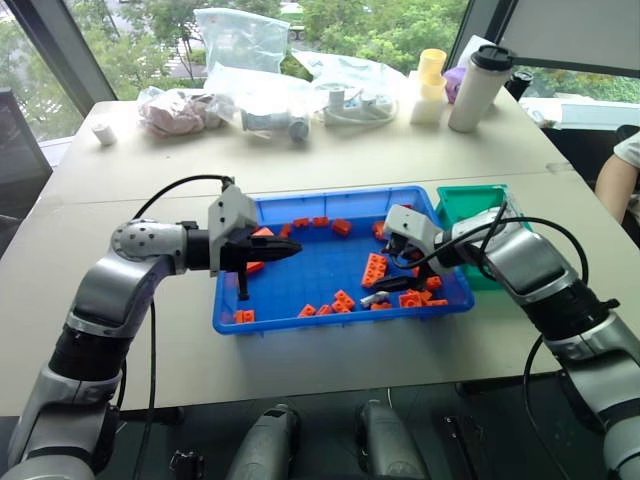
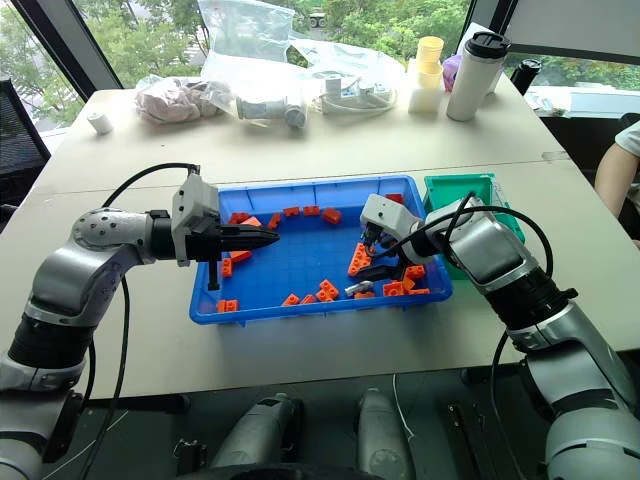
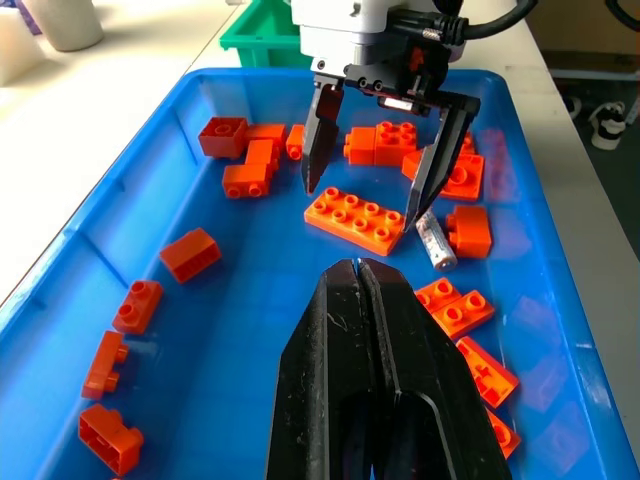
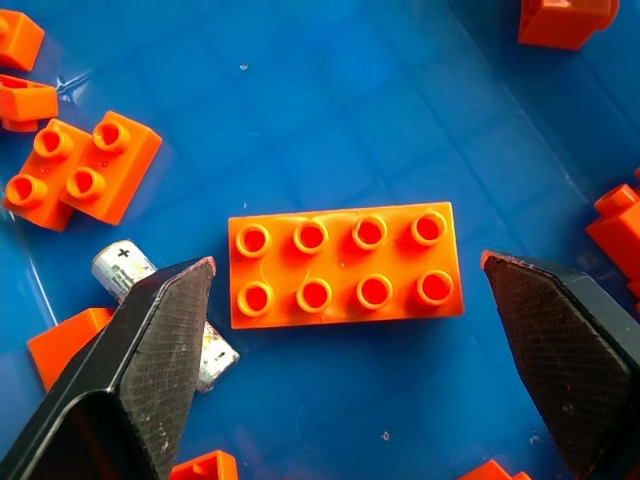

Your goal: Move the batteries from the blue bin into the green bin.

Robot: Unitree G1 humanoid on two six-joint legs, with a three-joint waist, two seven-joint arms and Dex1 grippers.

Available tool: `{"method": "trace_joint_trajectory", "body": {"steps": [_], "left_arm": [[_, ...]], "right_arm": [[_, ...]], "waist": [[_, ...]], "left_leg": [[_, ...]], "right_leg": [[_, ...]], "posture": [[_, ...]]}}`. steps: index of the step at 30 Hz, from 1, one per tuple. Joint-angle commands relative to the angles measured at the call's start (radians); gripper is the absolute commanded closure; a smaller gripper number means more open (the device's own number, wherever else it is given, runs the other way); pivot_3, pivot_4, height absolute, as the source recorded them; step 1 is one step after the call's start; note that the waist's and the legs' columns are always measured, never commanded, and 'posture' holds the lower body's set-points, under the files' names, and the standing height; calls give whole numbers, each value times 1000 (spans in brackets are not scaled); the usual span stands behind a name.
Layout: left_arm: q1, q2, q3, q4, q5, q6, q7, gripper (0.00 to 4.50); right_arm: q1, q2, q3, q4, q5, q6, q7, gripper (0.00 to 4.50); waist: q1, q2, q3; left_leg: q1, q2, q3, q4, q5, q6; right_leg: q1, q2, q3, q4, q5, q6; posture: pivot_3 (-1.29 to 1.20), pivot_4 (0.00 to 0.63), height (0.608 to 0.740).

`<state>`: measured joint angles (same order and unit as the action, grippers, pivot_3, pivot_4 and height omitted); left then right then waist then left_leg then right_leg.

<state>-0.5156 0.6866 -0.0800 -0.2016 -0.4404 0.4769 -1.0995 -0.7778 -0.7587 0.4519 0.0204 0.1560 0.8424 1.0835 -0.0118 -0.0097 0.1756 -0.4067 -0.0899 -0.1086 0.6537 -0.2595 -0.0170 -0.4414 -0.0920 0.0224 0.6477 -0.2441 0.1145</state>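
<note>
Hidden: battery (image 4: 130, 275) partly behind a right gripper (image 4: 350, 330) finger.
Blue bin (image 1: 300, 310): orange bricks (image 3: 355, 215), battery.
Right fingers: spread wide, empty.
Left gripper (image 3: 358, 275) fingers: pressed together, empty.

The left arm reaches in from the left, its hand (image 1: 285, 251) held roughly level and pointing right, black fingers (image 3: 360, 380) pressed flat together. The right arm bends in from the right, its hand (image 3: 375, 185) angled steeply downward, fingers (image 4: 150, 350) spread wide apart.
</note>
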Motion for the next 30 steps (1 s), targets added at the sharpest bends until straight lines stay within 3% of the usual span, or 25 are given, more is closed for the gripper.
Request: {"method": "trace_joint_trajectory", "body": {"steps": [1,8,9,12,30], "left_arm": [[-2,13,35,-33,-17,1,6,4500],[0,14,32,-32,-17,-2,9,4500],[0,15,32,-32,-16,-2,10,4500],[-1,16,32,-31,-16,-3,11,4500],[-20,14,40,-18,-14,-11,19,4500]], "right_arm": [[-20,14,2,1,-18,-5,9,72],[-29,48,9,6,-37,3,6,72],[-29,57,10,6,-43,-1,0,597],[-44,91,10,14,-56,-5,-19,1414],[-170,411,44,73,-79,-17,-95,1414]], "waist": [[-1,0,0],[-1,0,0],[-1,0,0],[-2,0,0],[-5,0,0]], "left_leg": [[0,0,0,0,0,0],[0,0,0,0,1,-2],[0,0,0,0,1,-2],[0,0,0,0,1,-2],[0,0,-1,-1,3,-5]], "right_leg": [[0,0,0,0,0,0],[0,0,0,0,0,0],[0,0,0,0,0,0],[0,0,0,0,0,0],[-1,1,0,1,0,0]], "posture": [[0,150,740],[0,150,740],[0,150,740],[0,150,740],[0,150,740]]}}
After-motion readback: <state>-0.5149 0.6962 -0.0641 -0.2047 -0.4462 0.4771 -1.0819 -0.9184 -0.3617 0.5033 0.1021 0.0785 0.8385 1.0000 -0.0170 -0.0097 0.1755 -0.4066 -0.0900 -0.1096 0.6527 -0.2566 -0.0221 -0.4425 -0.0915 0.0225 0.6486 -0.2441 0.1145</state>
